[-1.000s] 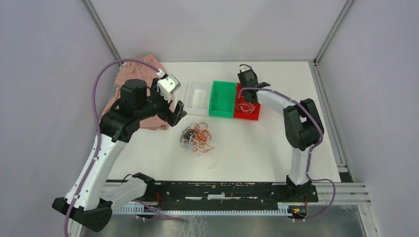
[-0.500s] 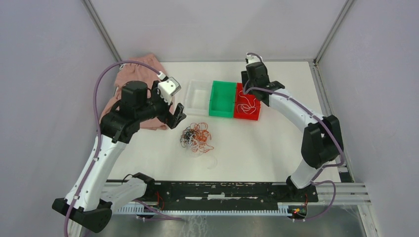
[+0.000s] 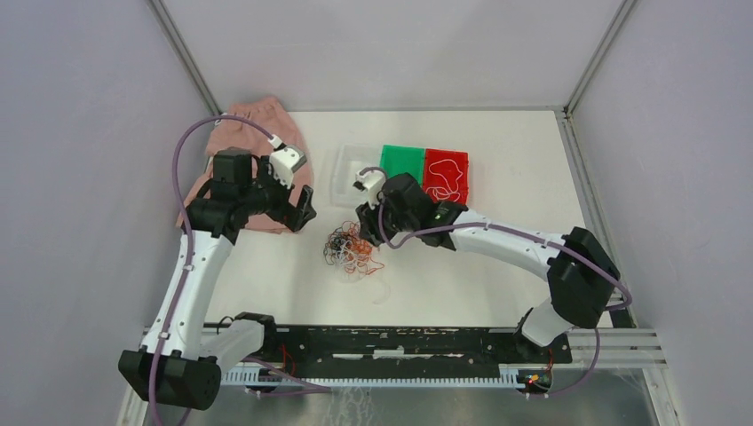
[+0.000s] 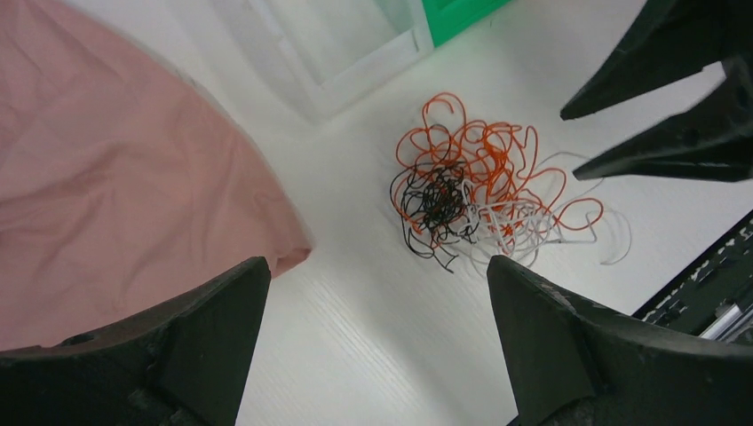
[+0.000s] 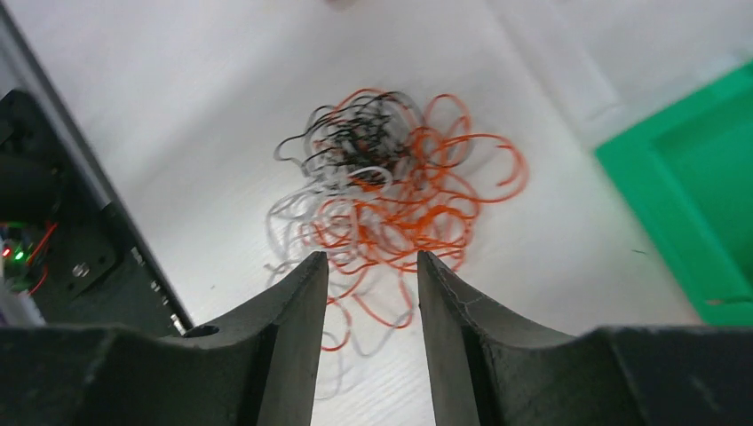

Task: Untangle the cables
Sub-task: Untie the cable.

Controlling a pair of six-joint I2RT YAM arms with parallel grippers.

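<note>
The cables [image 3: 353,248] lie as one tangled clump of orange-red, black and white strands on the white table. They also show in the left wrist view [image 4: 484,191] and the right wrist view [image 5: 391,186]. My right gripper [image 3: 368,216] hovers just above the clump's far right side, jaws a little apart and empty [image 5: 371,262]. My left gripper [image 3: 305,206] is wide open and empty [image 4: 377,284], to the left of the clump beside the pink cloth. A few thin strands lie in the red bin [image 3: 463,169].
A clear bin [image 3: 341,169], a green bin [image 3: 402,160] and the red bin stand in a row behind the clump. A pink cloth [image 3: 253,133] lies at the back left. The black base rail [image 3: 382,342] runs along the near edge.
My right arm has swung from over the red bin forward and left, to just above the clump. My left gripper has moved down and slightly to the left.
</note>
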